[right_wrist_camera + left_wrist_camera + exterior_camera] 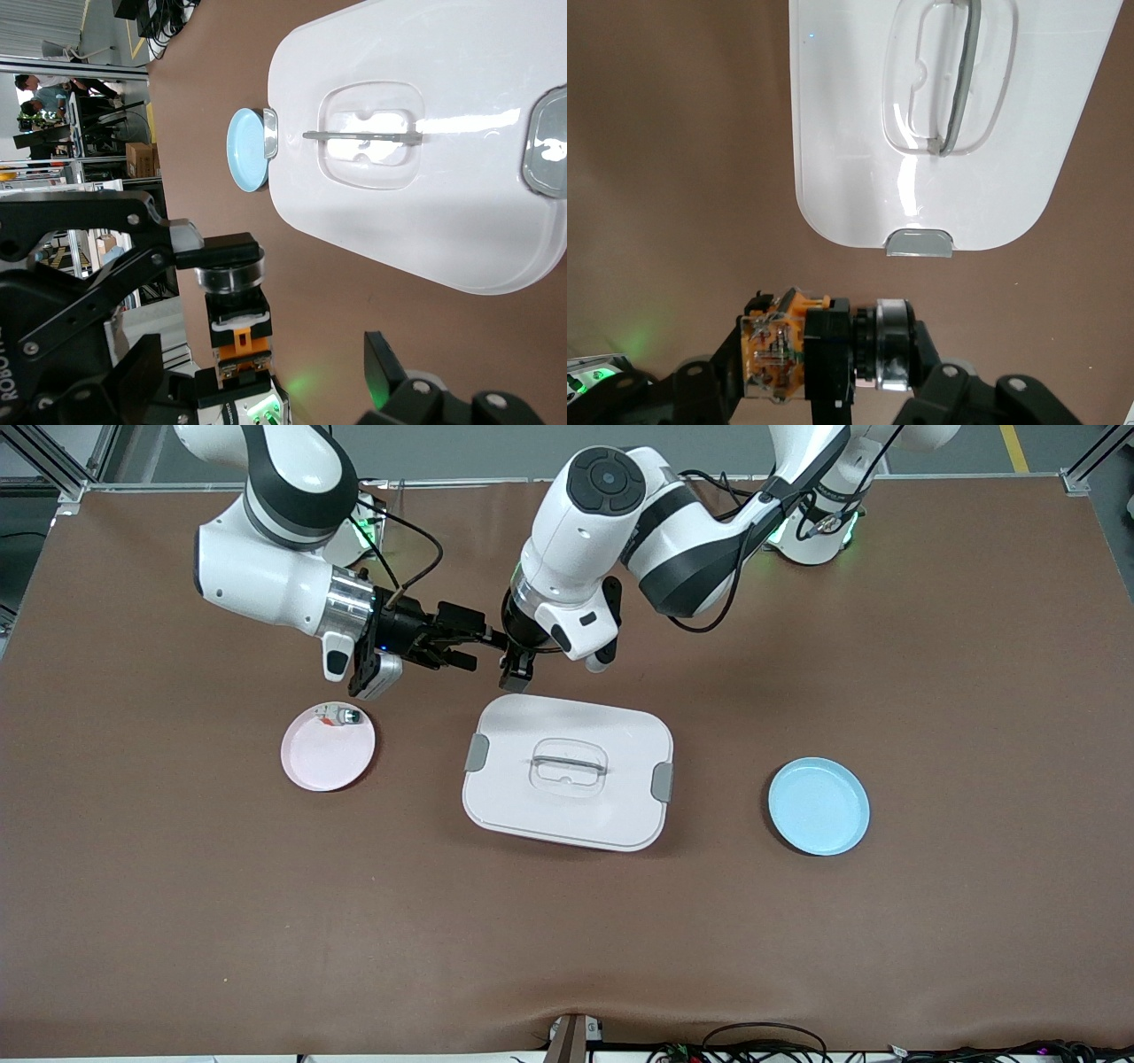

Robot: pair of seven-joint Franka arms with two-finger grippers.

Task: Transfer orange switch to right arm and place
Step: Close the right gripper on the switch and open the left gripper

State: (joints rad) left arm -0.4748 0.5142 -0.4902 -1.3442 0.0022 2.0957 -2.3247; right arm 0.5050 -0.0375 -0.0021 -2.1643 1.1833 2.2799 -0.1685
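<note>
The left gripper [516,676] holds the orange switch [806,347] in the air, its jaws pressed on the switch's two ends; it hangs over the bare bench [177,921] just at the rim of the white lid [567,772], at about 11 o'clock from the lid's centre. The right gripper [461,642] is level with it and very close, its jaws standing wide on both sides of the switch but, as far as I can judge, not yet pressing it; so the handover is prepared and not completed.

What is left: the right jaws must close on the switch, the left jaws must let go, and then the right arm must carry it to a place. I suppose this place is the pink plate [306,766], at 9 o'clock from the lid, where a small white part [338,714] already lies; the blue plate [819,806], at 3 o'clock, carries nothing.
</note>
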